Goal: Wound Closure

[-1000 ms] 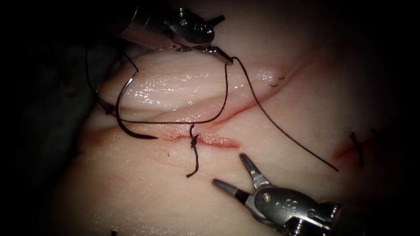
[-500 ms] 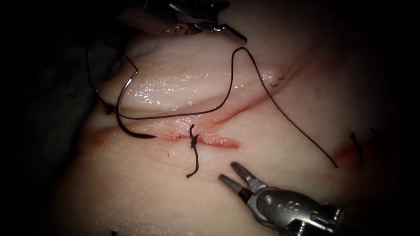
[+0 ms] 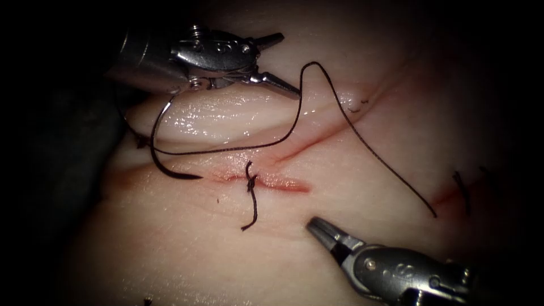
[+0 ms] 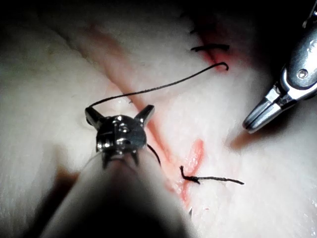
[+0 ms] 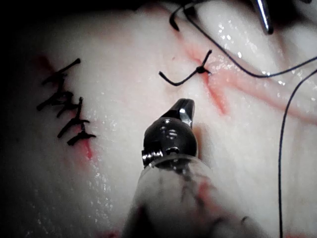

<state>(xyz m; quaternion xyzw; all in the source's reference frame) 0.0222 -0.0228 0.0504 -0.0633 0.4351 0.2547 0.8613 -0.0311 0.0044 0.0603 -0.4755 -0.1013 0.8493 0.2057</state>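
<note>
Resting unheld on the tissue (image 3: pixel 351 170), needle (image 3: pixel 161 148) awaits pickup; left hand (image 3: pixel 279 62) spread wide, right hand (image 3: pixel 317 225) closed, both empty

I saw a dark, dull surface (image 3: pixel 62 147) lying just beyond the left edge of the tissue (image 3: pixel 351 164); it was too dim to tell its material.

Surroundings are lost in darkness toward the endoscope view's edges. A dark backdrop (image 3: pixel 51 170) is seen at left. Light is concentrated centrally; wet glare is noted there.
</note>
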